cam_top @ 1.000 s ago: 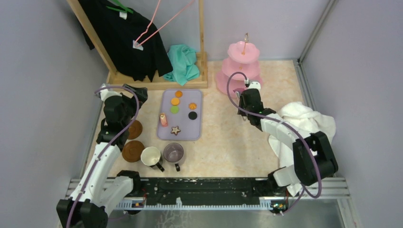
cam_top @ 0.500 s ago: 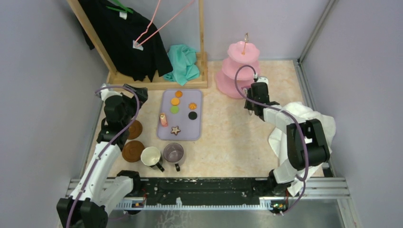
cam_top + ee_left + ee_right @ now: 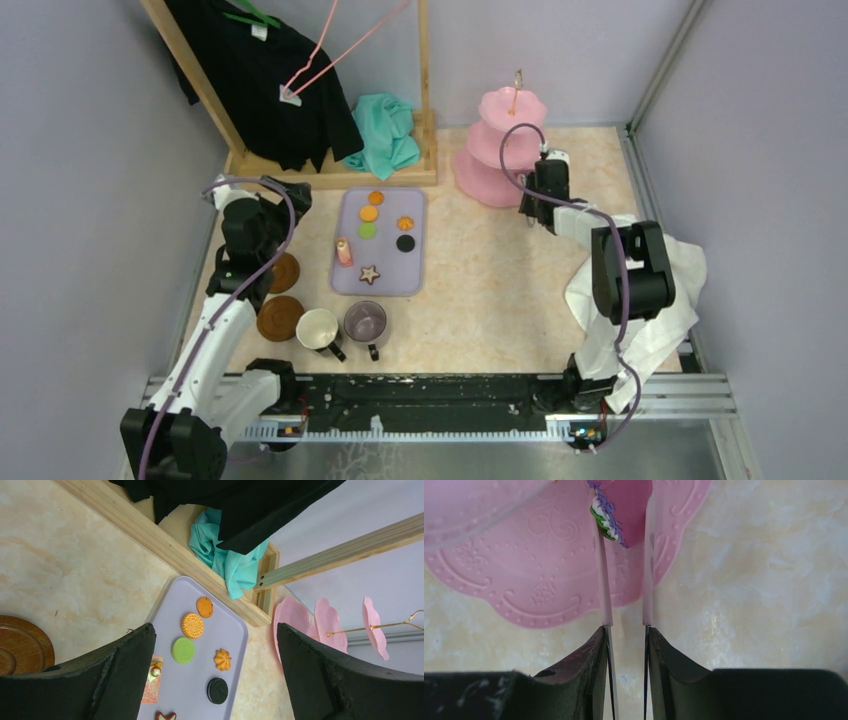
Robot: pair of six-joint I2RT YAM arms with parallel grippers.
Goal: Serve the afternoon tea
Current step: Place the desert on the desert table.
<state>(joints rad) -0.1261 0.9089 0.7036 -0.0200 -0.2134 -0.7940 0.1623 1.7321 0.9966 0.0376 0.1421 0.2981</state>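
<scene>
Magenta sweet [image 3: 626,507] pinched in right pincer [image 3: 624,527] above pink stand [image 3: 539,580].

Readable text: none is made out in any of the three views.
White neck label [image 3: 259,32] of the black fabric garment [image 3: 255,90] on the wooden rack: seen from above, too small for any lettering to be read.
Small pale tag [image 3: 290,96] by the thin pink wire hanger [image 3: 330,55]: blurred, no characters distinguishable.
Glossy pink three-tier stand [image 3: 524,580]: only raised scrollwork and dotted ornament are shown on its bottom plate in the right wrist view, no letters or numbers.
</scene>
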